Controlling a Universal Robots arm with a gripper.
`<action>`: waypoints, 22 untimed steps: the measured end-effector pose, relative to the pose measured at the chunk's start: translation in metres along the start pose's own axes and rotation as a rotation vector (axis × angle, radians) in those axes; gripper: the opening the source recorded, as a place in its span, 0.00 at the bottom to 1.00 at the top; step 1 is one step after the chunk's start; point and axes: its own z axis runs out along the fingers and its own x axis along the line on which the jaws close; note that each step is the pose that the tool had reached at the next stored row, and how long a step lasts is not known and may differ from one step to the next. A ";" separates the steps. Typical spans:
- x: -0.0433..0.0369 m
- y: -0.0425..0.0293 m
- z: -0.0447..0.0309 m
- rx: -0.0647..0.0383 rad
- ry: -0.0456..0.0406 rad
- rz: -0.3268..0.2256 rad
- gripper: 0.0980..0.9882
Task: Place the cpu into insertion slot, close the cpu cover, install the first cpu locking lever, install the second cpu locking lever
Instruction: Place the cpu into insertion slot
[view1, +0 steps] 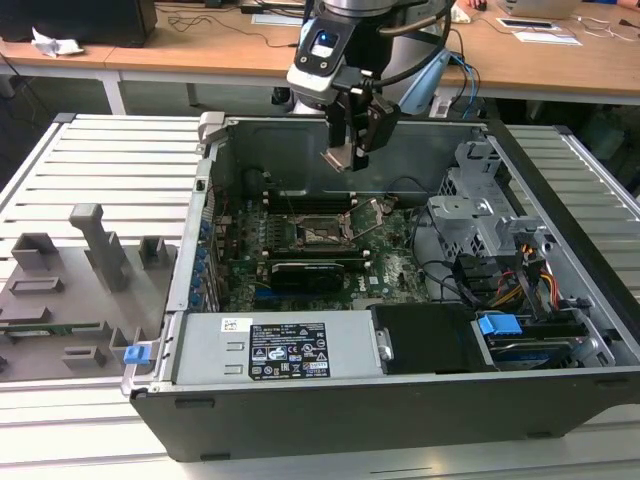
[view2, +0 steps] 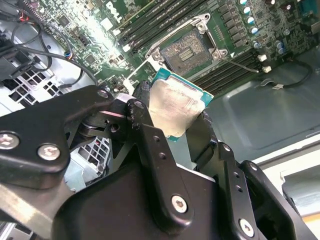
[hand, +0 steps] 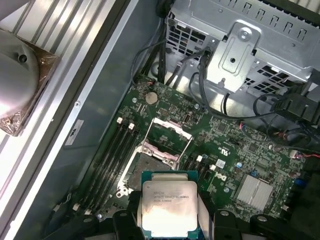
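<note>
Pincer hangs downward, clamping cpu above insertion slot.

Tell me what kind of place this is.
Likely a robotics lab workbench: an opened desktop computer case lies on a slatted metal table, wooden desks stand behind, and the end effector holds a cpu.

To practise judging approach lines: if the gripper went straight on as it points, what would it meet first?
Probably the insertion slot, reached first by the cpu the gripper holds; depth is unclear, so the aim may be slightly off.
</note>
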 end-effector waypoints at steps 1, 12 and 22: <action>0.0000 0.0000 0.0006 0.000 -0.0001 0.002 0.49; -0.0001 -0.0006 0.0062 0.000 -0.0002 0.005 0.49; -0.0001 -0.0009 0.0100 0.001 0.0004 0.005 0.49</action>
